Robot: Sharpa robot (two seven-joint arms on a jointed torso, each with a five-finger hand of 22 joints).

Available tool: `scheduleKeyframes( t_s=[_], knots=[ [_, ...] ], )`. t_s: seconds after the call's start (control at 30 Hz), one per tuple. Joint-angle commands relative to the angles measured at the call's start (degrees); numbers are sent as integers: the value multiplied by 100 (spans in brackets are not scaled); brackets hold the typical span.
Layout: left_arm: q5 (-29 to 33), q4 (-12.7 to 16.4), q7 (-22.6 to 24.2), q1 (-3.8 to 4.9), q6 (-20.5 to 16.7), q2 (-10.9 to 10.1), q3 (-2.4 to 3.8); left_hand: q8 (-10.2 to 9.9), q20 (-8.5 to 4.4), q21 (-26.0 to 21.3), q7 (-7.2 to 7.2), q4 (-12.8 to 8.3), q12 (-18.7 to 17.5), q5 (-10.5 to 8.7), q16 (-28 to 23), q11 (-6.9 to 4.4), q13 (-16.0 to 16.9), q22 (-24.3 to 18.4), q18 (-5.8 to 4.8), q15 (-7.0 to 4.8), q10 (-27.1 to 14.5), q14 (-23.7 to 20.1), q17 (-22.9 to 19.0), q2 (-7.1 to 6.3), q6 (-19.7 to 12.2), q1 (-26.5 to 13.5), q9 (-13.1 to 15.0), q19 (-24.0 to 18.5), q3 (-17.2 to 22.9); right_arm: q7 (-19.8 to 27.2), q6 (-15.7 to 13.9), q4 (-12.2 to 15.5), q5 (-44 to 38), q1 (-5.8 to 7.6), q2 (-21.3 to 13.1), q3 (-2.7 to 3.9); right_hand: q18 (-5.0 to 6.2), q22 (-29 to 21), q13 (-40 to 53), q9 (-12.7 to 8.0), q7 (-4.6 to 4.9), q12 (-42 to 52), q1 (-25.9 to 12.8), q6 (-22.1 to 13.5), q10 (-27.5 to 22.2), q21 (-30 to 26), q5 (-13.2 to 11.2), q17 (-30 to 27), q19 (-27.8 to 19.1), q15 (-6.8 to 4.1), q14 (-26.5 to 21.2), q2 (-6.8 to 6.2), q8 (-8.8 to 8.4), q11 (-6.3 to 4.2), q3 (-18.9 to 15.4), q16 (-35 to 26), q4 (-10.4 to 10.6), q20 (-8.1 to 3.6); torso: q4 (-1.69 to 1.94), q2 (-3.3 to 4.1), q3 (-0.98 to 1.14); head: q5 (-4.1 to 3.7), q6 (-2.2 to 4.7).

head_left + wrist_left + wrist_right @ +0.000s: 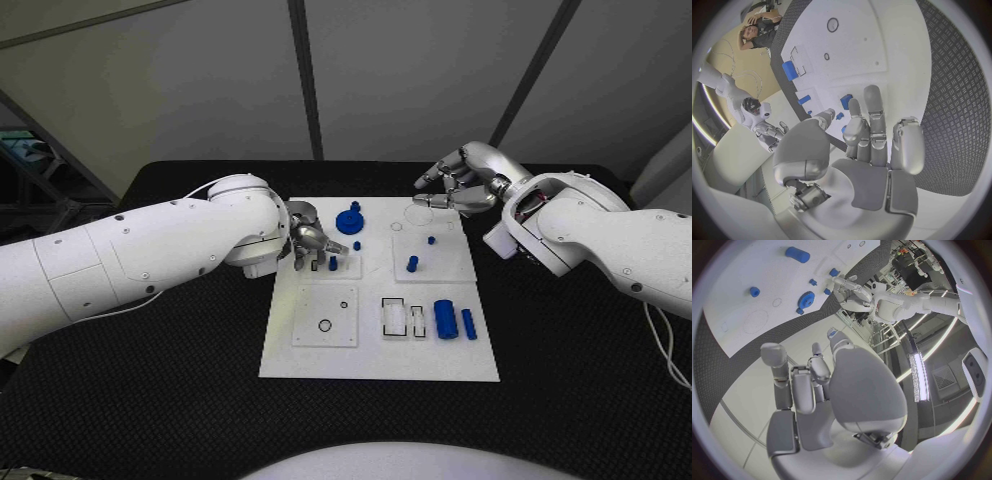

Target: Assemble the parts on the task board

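1. The task board [378, 355], a white plate, lies in the middle of the black desk [173, 400], its long side running away from the robot.
2. Blue parts sit on the board: a gear-like part [349, 219] near the far left corner, a small peg [397, 226] just in front of it, another small peg [431, 240] further right, and an upright peg [413, 264] a little nearer the robot.
3. In the near right area a thick blue cylinder [444, 317] lies beside a thinner blue rod [469, 323], close but apart; outlined empty recesses sit just to their left.
4. A small dark ring [326, 325] lies on the near left panel of the board.
5. The left hand [309, 243] is over the board's left edge, fingers reaching toward two small blue parts [326, 265] beside it. In the left wrist view its fingers [873, 125] are stretched out and apart, with nothing seen between them.
6. The right hand [459, 185] hovers at the board's far right corner, fingers curled downward; it holds nothing.
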Motion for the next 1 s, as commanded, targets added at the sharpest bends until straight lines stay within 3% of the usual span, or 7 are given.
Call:
scheduleKeyframes(
  t_s=[0.03,0.13,0.27,0.43,0.53,0.67,1.0],
  knots=[
    [-11,49,-1,13,-119,-38,105,-57,16,-84,29,45,-110,-15,-21,20,-121,42,21,-18,-108,-13,11,17,-135,135,-29,-59,-171,22,30,-18,10,8,16,4,109,-9,-8,-9,-16,-28,-65,19,-4,-39,27,392,-46,-25,322,8,22,-38,-12,-36,21,-4,-1,-1,-1,-3,4],
    [36,79,27,16,-158,-77,218,-140,35,-191,81,89,-264,-7,-27,61,-317,-90,52,3,-226,-18,13,7,-267,268,-82,-138,-361,26,31,-31,10,7,21,4,110,-16,-13,-9,-18,-31,-76,17,-7,-45,28,388,-47,-26,321,5,24,-38,-20,-39,29,-5,5,-1,1,-6,8],
    [96,69,43,77,-40,-158,404,-434,94,-382,231,159,-566,5,-35,181,-709,-313,102,73,-465,-26,17,10,-606,557,-305,-271,-659,29,32,-56,12,7,24,4,110,-16,-13,-9,-18,-31,-76,17,-7,-45,28,388,-47,-26,321,5,24,-38,-20,-39,29,-5,7,-5,1,-1,32],
    [126,-317,54,281,339,-143,495,-684,166,-657,337,239,-842,4,-46,272,-1082,-619,176,145,-699,-40,20,76,-713,892,-587,-456,-962,27,31,-75,13,7,28,4,110,-16,-13,-9,-18,-31,-76,17,-7,-45,28,388,-47,-26,321,5,24,-38,-20,-39,29,-5,5,-7,10,21,63],
    [151,-656,119,358,371,-40,513,-893,223,-896,441,289,-1208,5,-105,361,-1535,-887,234,214,-1036,-153,4,106,-892,1056,-792,-624,-1129,28,26,-81,13,7,32,3,110,-16,-13,-9,-18,-31,-76,17,-7,-45,28,388,-47,-26,321,5,24,-38,-20,-39,29,-5,1,0,6,27,87],
    [166,-1098,200,410,357,130,512,-1058,279,-957,511,373,-1404,7,-117,428,-1829,-926,247,268,-1285,-189,3,152,-978,1203,-1013,-650,-1314,30,17,-89,13,7,39,3,110,-16,-13,-9,-18,-31,-76,17,-7,-45,28,388,-47,-26,321,5,24,-38,-20,-39,29,-5,-10,9,6,47,114],
    [140,-1796,315,435,661,477,377,-1038,283,-852,477,454,-1255,5,-74,401,-1780,-765,220,250,-1214,-126,20,261,-734,1323,-1213,-539,-1560,38,8,-97,13,6,61,3,109,-14,-10,-10,-19,-27,-87,14,-3,-47,31,394,-42,-27,323,4,27,-39,-29,-37,37,-6,-2,12,5,57,114]
  ],
)
